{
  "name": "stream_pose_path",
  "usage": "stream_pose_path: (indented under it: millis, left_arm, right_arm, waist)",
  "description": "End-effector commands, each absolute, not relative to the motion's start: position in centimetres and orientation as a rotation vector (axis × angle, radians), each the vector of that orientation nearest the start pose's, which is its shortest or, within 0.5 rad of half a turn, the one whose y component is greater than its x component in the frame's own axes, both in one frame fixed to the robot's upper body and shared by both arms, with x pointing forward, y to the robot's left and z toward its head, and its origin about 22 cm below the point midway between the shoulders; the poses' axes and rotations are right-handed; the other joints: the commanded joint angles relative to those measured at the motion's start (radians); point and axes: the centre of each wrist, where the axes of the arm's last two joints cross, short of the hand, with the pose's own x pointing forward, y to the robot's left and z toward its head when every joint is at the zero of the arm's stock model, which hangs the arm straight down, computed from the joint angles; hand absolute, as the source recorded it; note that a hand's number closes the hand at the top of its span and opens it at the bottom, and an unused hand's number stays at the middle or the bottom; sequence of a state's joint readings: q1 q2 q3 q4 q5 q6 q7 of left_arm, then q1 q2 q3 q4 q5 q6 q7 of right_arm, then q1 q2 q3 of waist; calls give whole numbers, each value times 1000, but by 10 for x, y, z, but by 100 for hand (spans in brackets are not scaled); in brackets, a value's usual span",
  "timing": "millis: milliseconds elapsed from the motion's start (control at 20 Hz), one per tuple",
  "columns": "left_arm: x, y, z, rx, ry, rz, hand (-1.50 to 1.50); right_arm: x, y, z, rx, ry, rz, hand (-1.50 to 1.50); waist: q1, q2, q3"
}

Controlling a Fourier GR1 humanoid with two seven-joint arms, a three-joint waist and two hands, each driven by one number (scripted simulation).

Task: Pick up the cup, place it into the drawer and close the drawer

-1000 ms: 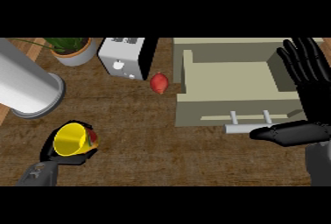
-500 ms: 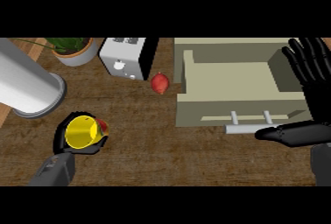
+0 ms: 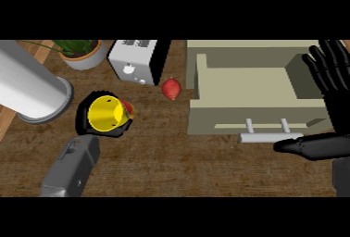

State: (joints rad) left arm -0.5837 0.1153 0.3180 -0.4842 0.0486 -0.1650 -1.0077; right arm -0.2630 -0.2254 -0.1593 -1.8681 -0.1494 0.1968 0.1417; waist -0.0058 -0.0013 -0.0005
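- I am seeing the left robot hand (image 3: 104,132) coming in from the lower left on its grey forearm (image 3: 71,167), with its black fingers curling round the yellow cup (image 3: 106,113) and clamping it.
- The cup is sitting in that hand at the left of the view, mouth facing up toward the camera, with a red patch showing on its right side; it is well apart from the drawer.
- The right robot hand (image 3: 336,111) is resting at the right edge with its fingers straight, spread apart and pointing up, holding nothing; its thumb is lying just beside the right end of the drawer handle (image 3: 270,136).
- A brown wood-grain table (image 3: 191,166) is carrying everything.
- The beige drawer (image 3: 226,115) is standing open at the upper right, and nothing is showing inside it.
- A reddish oval vegetable (image 3: 171,88) is lying between the cup and the drawer, just beside the drawer's left wall.
- A white toaster (image 3: 137,60), a potted plant (image 3: 82,53) and a large pale cylinder (image 3: 31,90) are standing along the top and left.
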Motion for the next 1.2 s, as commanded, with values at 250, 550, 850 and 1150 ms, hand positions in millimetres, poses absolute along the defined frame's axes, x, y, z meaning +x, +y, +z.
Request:
stream_pose_path:
  millis: [250, 550, 850, 1150]
  left_arm:
    - [404, 185, 29, -295, -2170, -58, 150]
    - [420, 128, 108, -296, -2155, -112, 150]
    - [427, 70, 163, -224, -2147, -165, 150]
    - [438, 45, 164, -132, -1995, -214, 150]
  right_arm:
    - [255, -278, 145, -7, -1970, 247, -150]
    - [277, -287, 150, 1, -1972, 264, -150]
    - [278, -276, 141, 11, -1990, 272, -150]
    - [285, -275, 141, 11, -2008, 258, -150]
  waist:
    - [14, -11, 2]
    - [8, -4, 1]
    - [-17, 2, 1]
    - [-40, 10, 1]
